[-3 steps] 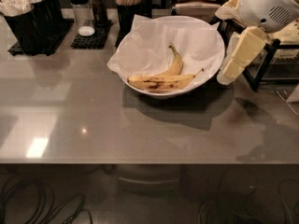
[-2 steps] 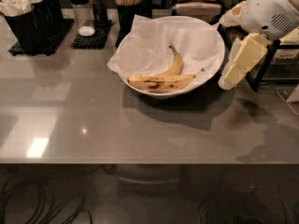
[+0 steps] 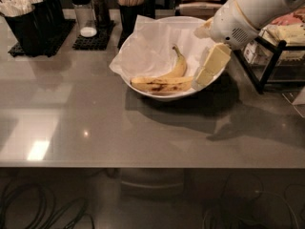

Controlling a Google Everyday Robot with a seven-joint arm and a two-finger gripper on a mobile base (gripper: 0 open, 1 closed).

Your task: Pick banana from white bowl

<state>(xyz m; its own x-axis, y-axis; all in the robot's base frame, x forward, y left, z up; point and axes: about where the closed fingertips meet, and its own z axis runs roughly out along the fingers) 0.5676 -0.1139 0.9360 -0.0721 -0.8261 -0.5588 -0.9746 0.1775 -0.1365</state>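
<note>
The white bowl (image 3: 164, 95) stands on the grey table at the back centre, lined with a thin white paper sheet (image 3: 147, 46). Two bananas lie in it. The banana (image 3: 162, 84), straighter and marked with dark brown streaks, lies across the front of the bowl. A cleaner, more curved banana (image 3: 179, 65) rests behind it, stem pointing up. My gripper (image 3: 204, 74) reaches down from the upper right on a white arm. It hangs over the bowl's right rim, right next to the streaked banana's right end. It holds nothing that I can see.
Black holders with white utensils (image 3: 26, 15) stand at the back left, with a shaker (image 3: 83, 13) and a cup of wooden sticks (image 3: 131, 4) beside them. A black rack with packets (image 3: 279, 51) stands at the right. The table's front edge (image 3: 143, 166) runs across below.
The gripper has moved left and down, from outside the bowl's right side to over its right rim, close to the streaked banana's end. The bananas have not moved.
</note>
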